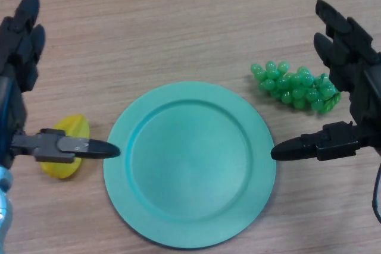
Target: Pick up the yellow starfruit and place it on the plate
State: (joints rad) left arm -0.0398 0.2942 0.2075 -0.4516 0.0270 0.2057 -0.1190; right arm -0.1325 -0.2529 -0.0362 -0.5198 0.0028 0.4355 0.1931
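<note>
Head view, looking down on a wooden surface [178,22]. Two robot hands are in view, one at each side. The left robot hand [21,57] is spread wide and holds nothing: its fingers [27,16] point toward the far edge of the surface and its thumb [89,147] reaches inward, the tip ending just beside the rim of the plate [190,165]. The right robot hand [357,87] mirrors it, likewise spread wide and empty, with the thumb tip close to the opposite rim. Three objects lie on the surface: one yellow starfruit [65,165], one round teal plate, and one bunch of green grapes [294,86]. The starfruit rests on the surface beside the plate, on the left robot hand's side, and not on the plate; the thumb crosses over its middle, so that only the parts above and below the thumb show, and whether the thumb touches the fruit cannot be told. The plate sits between the two hands, nearer the near edge, and carries nothing. The grapes lie beyond the plate's rim on the right robot hand's side, their outer end hidden behind that hand. Both arms are cut off at the sides of the view.
</note>
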